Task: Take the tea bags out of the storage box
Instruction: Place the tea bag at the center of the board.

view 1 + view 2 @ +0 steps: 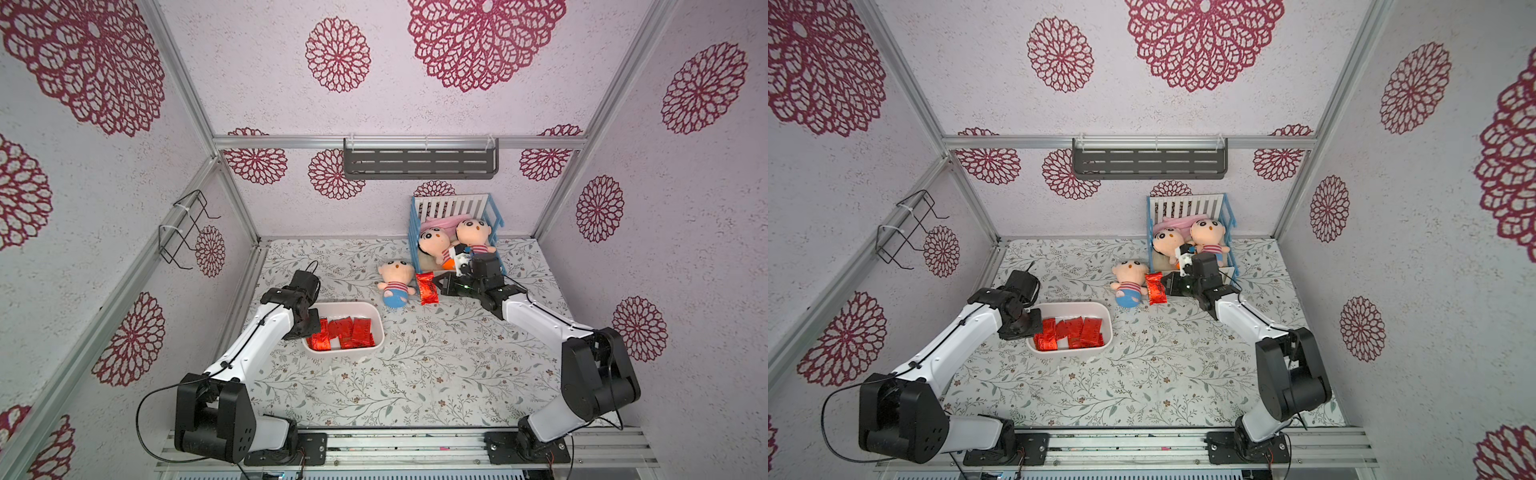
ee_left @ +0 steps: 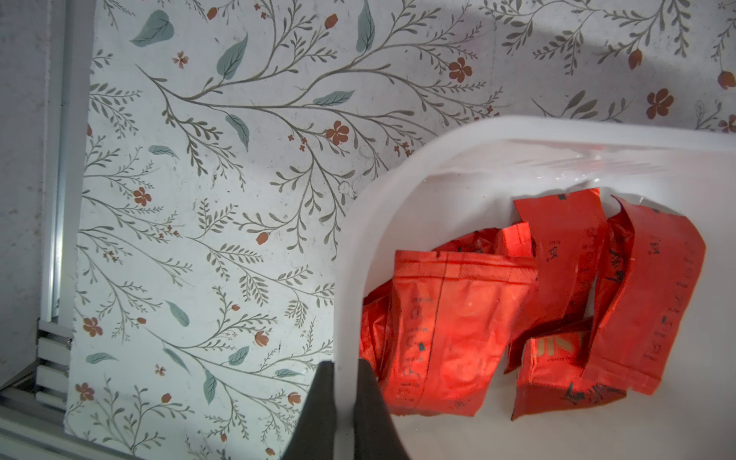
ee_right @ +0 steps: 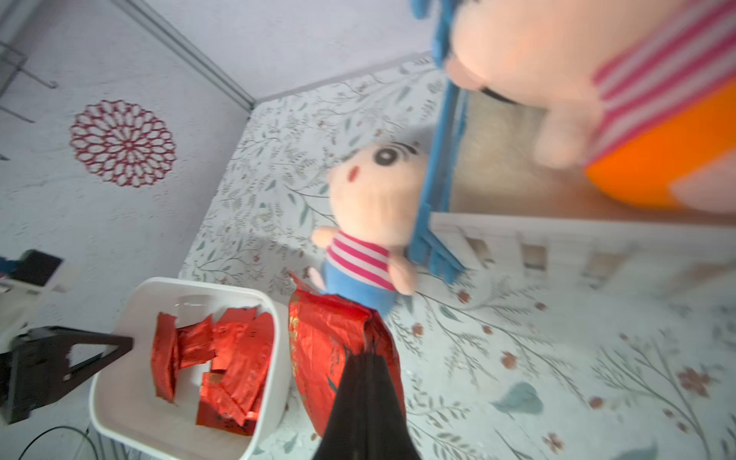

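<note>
The storage box (image 1: 376,322) (image 1: 1106,322), a shallow white tub, sits left of centre on the table. Several red foil tea bags (image 1: 349,332) (image 1: 1075,332) (image 2: 458,326) (image 3: 235,350) lie piled inside it. My left gripper (image 1: 312,328) (image 2: 345,364) is shut on the box's left rim (image 2: 346,255), one finger inside and one outside. My right gripper (image 1: 436,286) (image 1: 1165,286) (image 3: 364,356) is shut on one tea bag (image 1: 427,288) (image 1: 1155,288) (image 3: 322,350). It holds the bag outside the box, right beside the lying doll. The right wrist view is blurred.
A plush doll (image 1: 395,282) lies on the table between the box and a blue-and-white toy crib (image 1: 453,208) holding two more dolls. A grey shelf (image 1: 419,164) hangs on the back wall. A wire rack (image 1: 187,228) hangs on the left wall.
</note>
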